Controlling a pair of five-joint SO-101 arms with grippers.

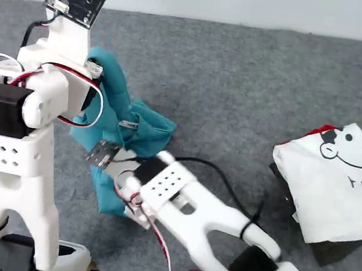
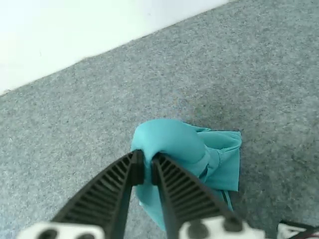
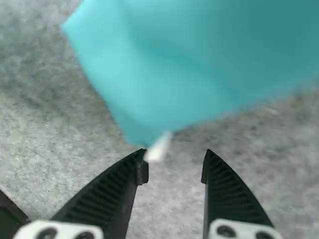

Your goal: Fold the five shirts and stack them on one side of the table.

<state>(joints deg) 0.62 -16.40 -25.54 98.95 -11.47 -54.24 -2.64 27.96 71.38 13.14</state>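
Observation:
A teal shirt [image 1: 123, 128] hangs bunched over the grey carpet at the left of the high view. My left gripper [image 2: 147, 160] is shut on a fold of the teal shirt [image 2: 174, 147] and holds it lifted, the rest draping down to the floor. My right gripper [image 3: 172, 167] is open just off a lower corner of the teal shirt [image 3: 199, 64], with a small white tag [image 3: 158, 148] by one fingertip. In the high view the right arm's gripper [image 1: 108, 156] sits at the shirt's lower part.
A stack of folded shirts lies at the right edge, with a white shirt with a cartoon face [image 1: 339, 180] on top of darker ones [image 1: 336, 251]. Bare grey carpet [image 1: 240, 90] spreads between the teal shirt and the stack. A pale wall runs along the far edge.

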